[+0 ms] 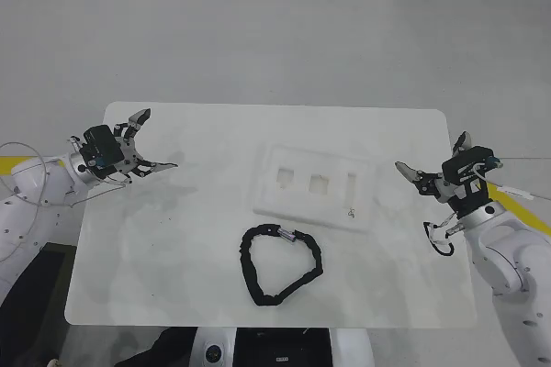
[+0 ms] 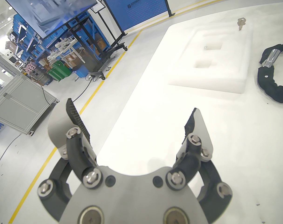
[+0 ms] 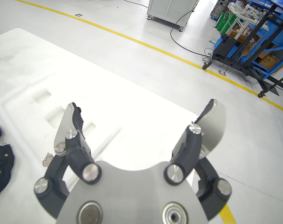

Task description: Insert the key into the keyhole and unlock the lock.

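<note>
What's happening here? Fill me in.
Nothing is held yet. The left gripper and right gripper hover at opposite sides of the table, jaws open and empty. The key lies on the white foam tray, toward the right arm's side. The black chain lock sits looped beside the tray.

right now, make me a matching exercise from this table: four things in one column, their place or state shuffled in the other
1. small silver metal key
2. black fabric-sleeved chain lock
3. white foam tray
4. left gripper

A. open, holding nothing
B. looped on the table, in front of the tray
D. on the tray, near a corner
C. flat at mid-table, with rectangular recesses

Pairs: 1-D, 2-B, 3-C, 4-A
</note>
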You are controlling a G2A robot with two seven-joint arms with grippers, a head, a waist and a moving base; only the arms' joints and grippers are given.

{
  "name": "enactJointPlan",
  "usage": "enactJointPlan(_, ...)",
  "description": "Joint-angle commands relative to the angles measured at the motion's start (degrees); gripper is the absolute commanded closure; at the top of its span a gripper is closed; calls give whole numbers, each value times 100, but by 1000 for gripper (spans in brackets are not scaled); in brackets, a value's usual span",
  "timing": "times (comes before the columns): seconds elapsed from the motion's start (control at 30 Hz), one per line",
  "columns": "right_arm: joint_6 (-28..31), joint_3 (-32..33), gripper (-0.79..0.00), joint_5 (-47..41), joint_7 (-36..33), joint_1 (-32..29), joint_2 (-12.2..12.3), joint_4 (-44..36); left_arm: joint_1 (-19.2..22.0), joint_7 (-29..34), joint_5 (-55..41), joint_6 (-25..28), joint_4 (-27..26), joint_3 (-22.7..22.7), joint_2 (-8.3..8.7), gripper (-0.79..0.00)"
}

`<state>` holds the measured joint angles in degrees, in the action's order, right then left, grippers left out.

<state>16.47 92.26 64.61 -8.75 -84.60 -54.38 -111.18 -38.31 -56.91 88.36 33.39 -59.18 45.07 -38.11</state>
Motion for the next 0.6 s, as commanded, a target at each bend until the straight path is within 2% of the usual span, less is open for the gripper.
enactJointPlan(0.0, 0, 0, -785, 0, 0, 0, 0, 0, 0, 0, 0, 0, 0, 0, 0, -784)
enactJointPlan(0.43, 17, -12, -785, -5, -5, -6, -1, -6, 0, 0, 0, 0, 0, 0, 0, -785)
enactJointPlan(0.57, 341, -124, -785, -138, -240, 39, -5, -61, 0, 0, 0, 0, 0, 0, 0, -785)
